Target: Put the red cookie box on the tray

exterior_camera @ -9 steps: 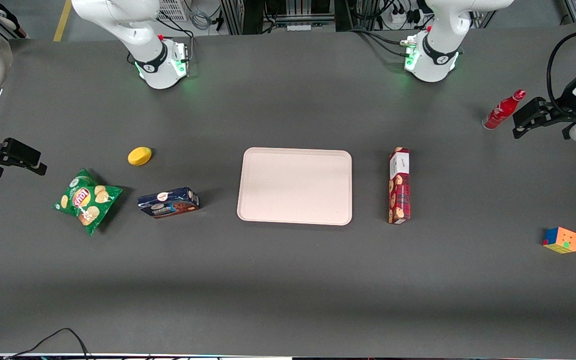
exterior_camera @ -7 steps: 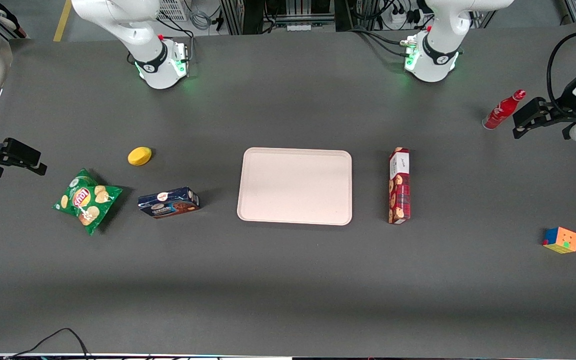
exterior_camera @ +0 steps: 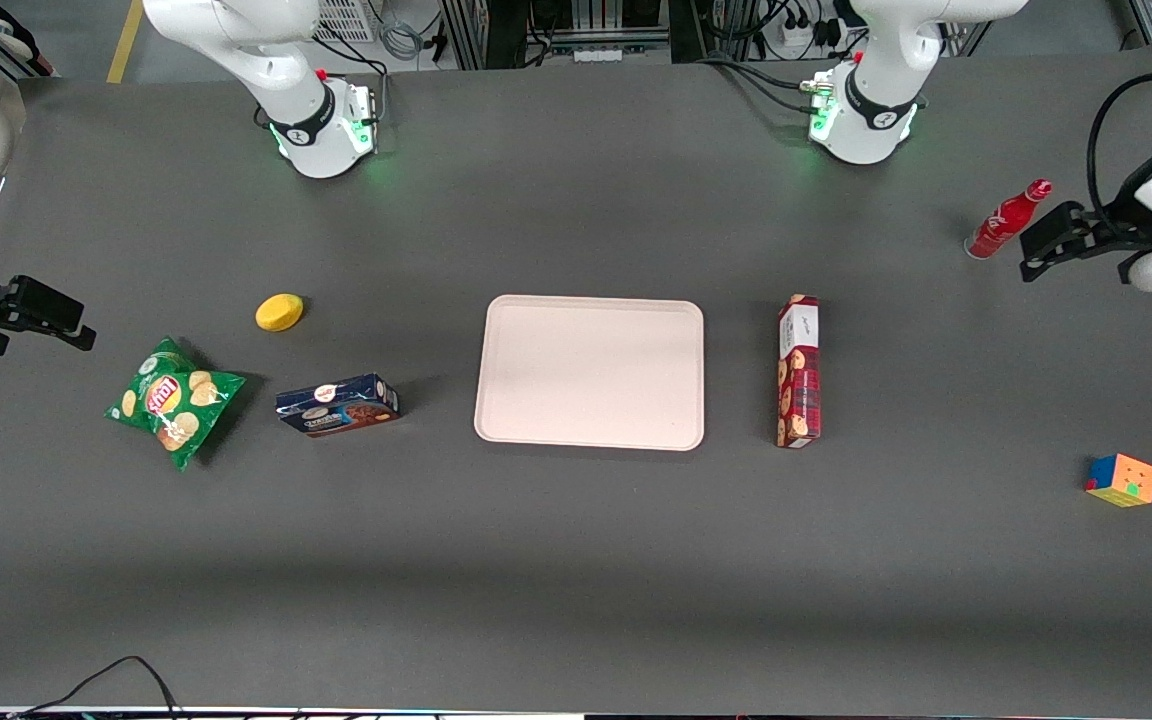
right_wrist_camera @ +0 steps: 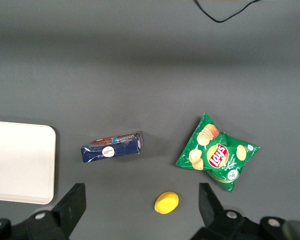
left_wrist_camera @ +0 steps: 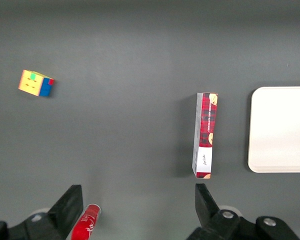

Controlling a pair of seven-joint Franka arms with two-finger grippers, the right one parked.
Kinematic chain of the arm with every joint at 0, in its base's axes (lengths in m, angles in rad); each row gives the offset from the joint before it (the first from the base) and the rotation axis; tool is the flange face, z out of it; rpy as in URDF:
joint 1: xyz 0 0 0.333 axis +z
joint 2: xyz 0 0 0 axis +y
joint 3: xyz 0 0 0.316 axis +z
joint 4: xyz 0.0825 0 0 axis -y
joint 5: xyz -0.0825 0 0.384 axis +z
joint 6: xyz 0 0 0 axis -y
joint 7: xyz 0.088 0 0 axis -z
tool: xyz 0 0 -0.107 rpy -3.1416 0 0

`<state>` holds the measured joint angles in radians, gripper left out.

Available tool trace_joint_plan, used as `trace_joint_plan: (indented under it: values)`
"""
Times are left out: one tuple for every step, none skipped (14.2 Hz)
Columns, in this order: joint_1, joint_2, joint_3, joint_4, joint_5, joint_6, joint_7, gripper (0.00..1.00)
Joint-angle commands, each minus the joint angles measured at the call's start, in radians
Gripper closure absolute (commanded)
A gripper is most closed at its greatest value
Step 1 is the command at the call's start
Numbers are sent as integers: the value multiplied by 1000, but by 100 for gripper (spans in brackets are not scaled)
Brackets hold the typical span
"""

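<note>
The long narrow red plaid cookie box (exterior_camera: pixel 799 371) lies flat on the dark grey tabletop (exterior_camera: pixel 576 560), just beside the flat pale cream-pink rectangular tray (exterior_camera: pixel 590 371) but not touching it, on the side toward the working arm's end. Its length runs parallel to the tray's short edge, white end panel farther from the front camera. The black two-finger gripper (exterior_camera: pixel 1034 259) hangs above the tabletop well apart from the tray, toward the working arm's end, next to a red plastic bottle (exterior_camera: pixel 1007 220). Its jaws stand wide apart, holding nothing. A multicoloured puzzle cube (exterior_camera: pixel 1122 480) sits nearer the front camera than the gripper.
</note>
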<state>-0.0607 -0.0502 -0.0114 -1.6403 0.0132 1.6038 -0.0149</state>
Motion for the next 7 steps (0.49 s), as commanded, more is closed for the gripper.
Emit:
trace_joint_plan:
  values:
    - [-36,73,-2,1,-47,-21,-2,0]
    - [-37,91,-9,-13,-48,-25,1,0]
    - [-44,107,-18,-30,-49,-25,9,0]
    - [-50,116,-21,-51,-49,-18,10,0]
    - [-53,124,-31,-77,-50,-7,12,0]
    - [-53,130,-47,-102,-50,8,12,0]
    - [-53,132,-59,-146,-50,39,12,0]
